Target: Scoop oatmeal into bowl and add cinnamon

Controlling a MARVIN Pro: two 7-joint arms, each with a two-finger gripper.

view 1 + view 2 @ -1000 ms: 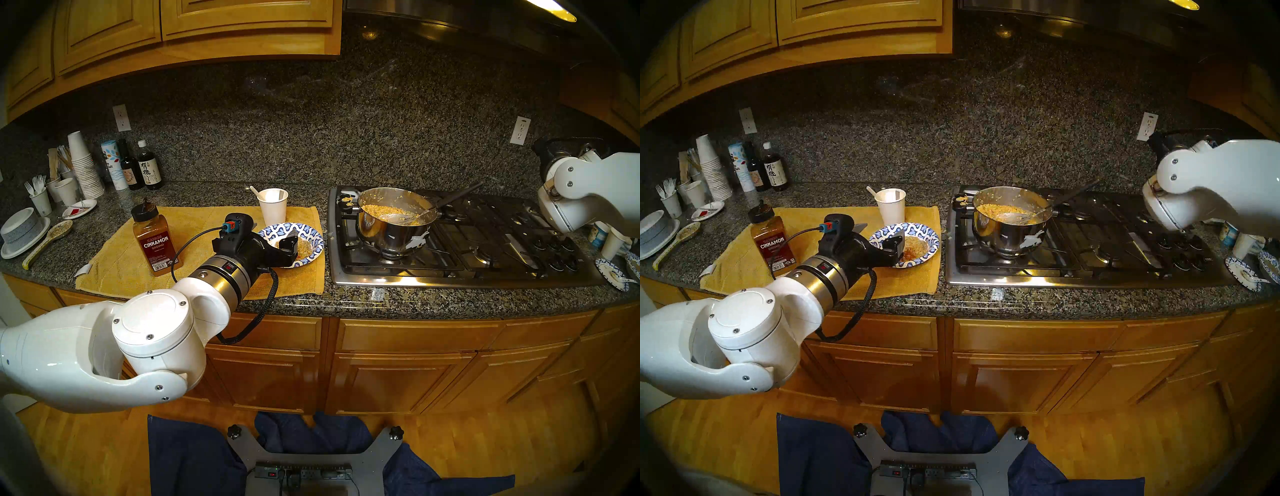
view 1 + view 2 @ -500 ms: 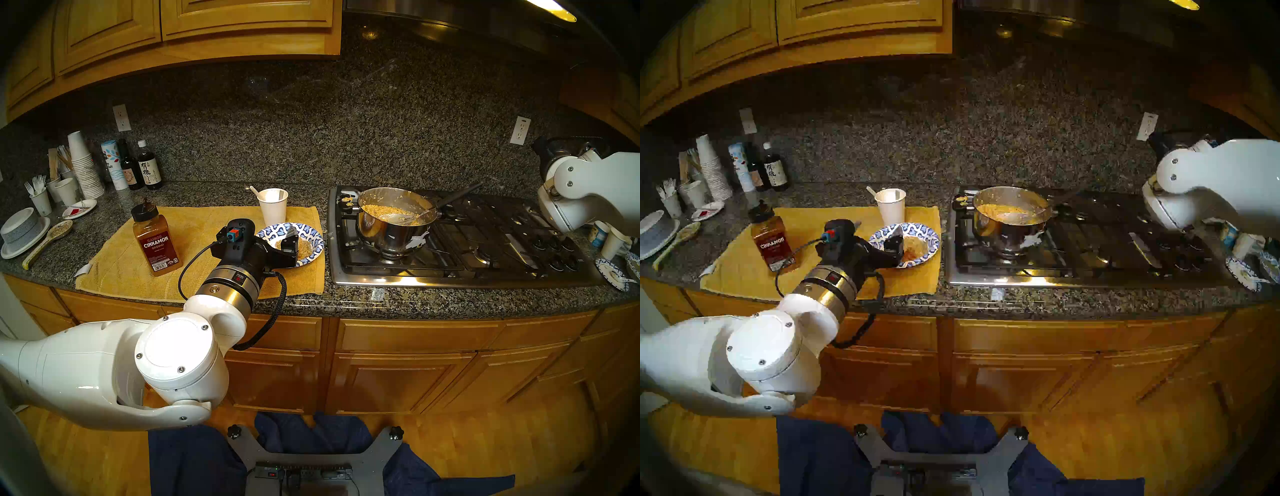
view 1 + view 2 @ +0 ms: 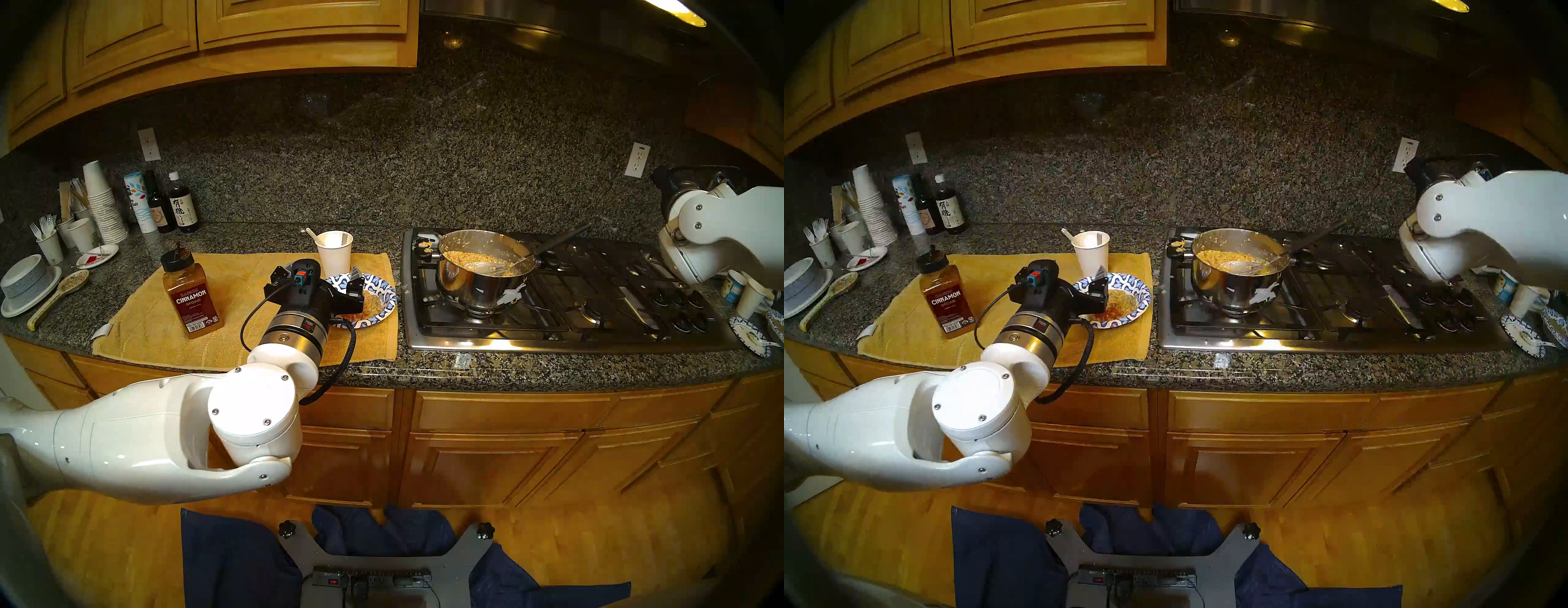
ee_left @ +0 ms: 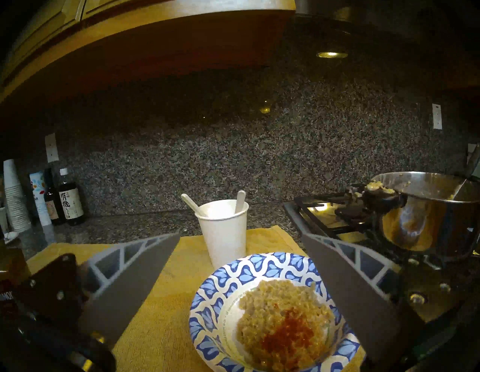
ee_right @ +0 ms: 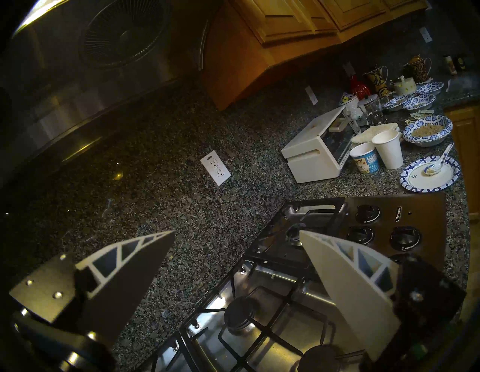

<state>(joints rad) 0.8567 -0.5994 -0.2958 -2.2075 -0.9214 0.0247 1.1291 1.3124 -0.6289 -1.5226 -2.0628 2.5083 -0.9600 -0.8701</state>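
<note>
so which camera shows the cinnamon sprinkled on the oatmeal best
The left wrist view: it looks into the bowl at a slant, with the red-brown cinnamon patch clear on the oatmeal. In both head views the left gripper covers part of the bowl; the right head view shows a reddish smear. The right wrist view misses it.

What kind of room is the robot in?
It looks like a home kitchen. There is a gas stove with a steel pot of oatmeal on it, a speckled granite counter and wooden cabinets above.
</note>
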